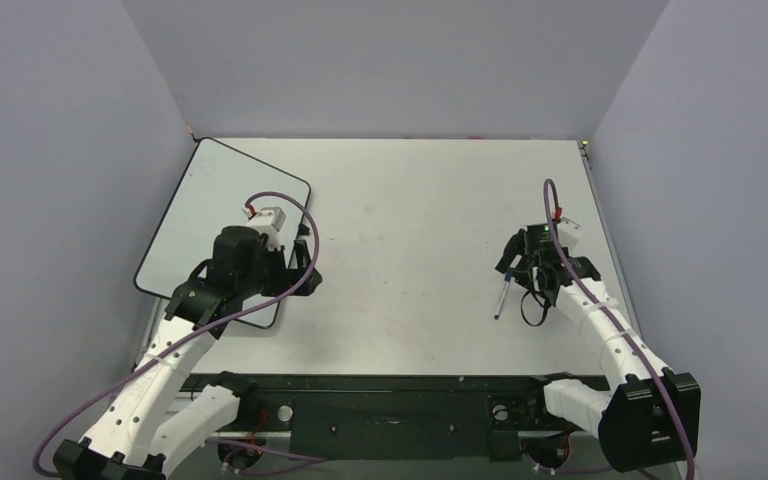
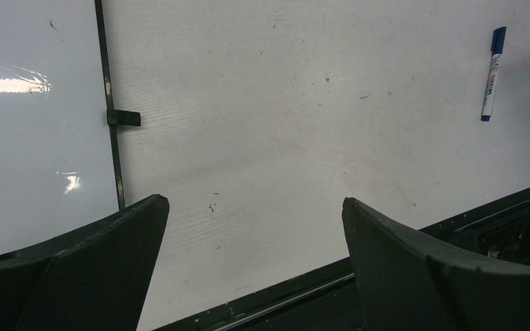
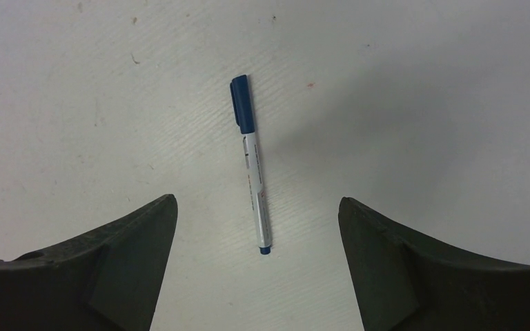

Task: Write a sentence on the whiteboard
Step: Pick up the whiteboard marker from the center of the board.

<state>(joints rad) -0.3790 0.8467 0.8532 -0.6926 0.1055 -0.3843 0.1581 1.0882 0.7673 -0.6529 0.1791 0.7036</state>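
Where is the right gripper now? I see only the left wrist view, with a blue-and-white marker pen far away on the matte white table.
Observer: The right gripper hangs directly over that blue-and-white marker pen, fingers open on both sides, not touching it.
Operator: Is something already written on the glossy white rectangular whiteboard with the thin black rim?
Observer: In the top view it looks blank where visible; the left arm hides part of its middle and near edge.
Operator: How does the board lie?
Observer: It lies flat at the far left of the matte white table, turned askew to its edges.
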